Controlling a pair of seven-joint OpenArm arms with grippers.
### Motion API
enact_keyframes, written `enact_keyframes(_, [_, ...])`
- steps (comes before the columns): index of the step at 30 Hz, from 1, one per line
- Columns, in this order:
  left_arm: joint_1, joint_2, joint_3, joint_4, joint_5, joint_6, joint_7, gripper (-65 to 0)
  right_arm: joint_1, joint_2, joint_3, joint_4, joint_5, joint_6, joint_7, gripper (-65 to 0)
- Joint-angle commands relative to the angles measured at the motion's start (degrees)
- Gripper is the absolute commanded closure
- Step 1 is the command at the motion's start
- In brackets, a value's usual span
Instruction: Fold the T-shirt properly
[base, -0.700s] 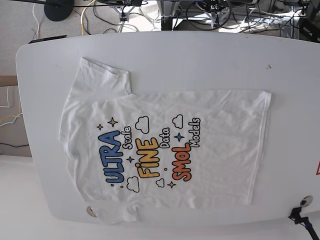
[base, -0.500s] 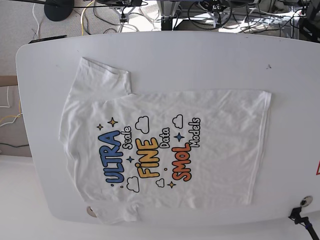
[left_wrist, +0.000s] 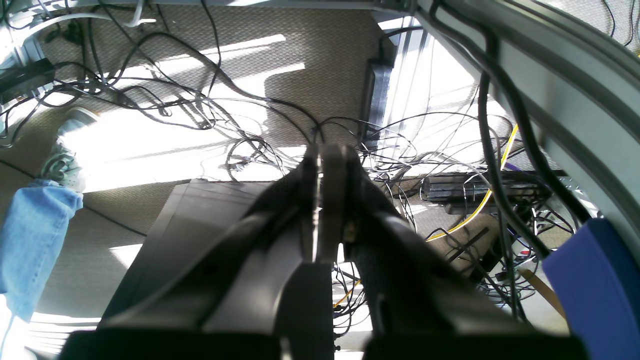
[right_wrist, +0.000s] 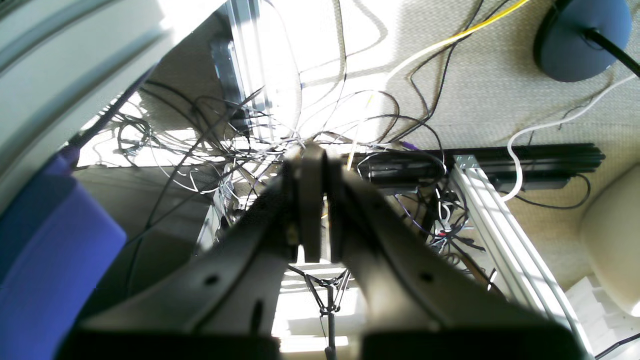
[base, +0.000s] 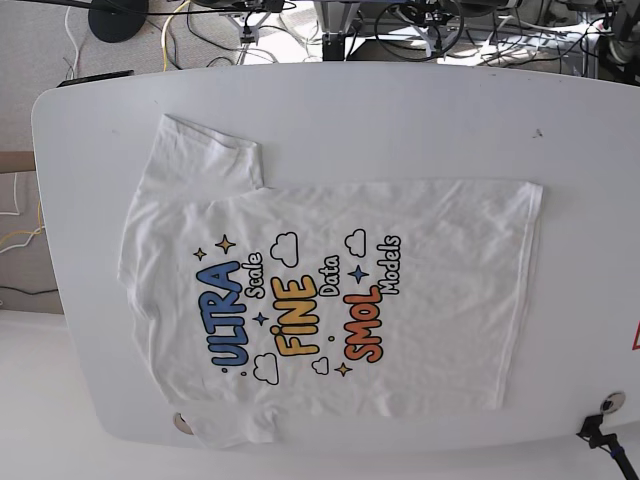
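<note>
T-shirt (base: 330, 300) flat, print up, on white table (base: 400, 120)

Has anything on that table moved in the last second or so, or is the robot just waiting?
Nothing has visibly changed. The T-shirt lies spread flat and print-up on the white table exactly as before, with the same creases and its sleeve in the same place. Neither arm has come over the table; the left gripper and right gripper are shut, empty, and looking at floor cables.
</note>
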Motion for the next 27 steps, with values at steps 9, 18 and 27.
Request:
enact_keyframes(9, [-0.2,-0.2,0.0,0.1,-0.3,-0.2,0.3,-0.2,-0.2,0.3,0.0,0.1,0.0,0.1,-0.1,0.0])
enact_keyframes(18, [0.6,-0.8,0.1,0.2,0.1,0.4,0.3,0.0,-0.3,0.1,-0.1,0.6,-0.8,0.3,0.1,-0.7])
enact_keyframes(27, [0.5,-0.9,0.0,0.3,0.1,0.1,0.0,0.0,-0.9,0.1,-0.2,0.9,-0.8,0.5,0.1,-0.9])
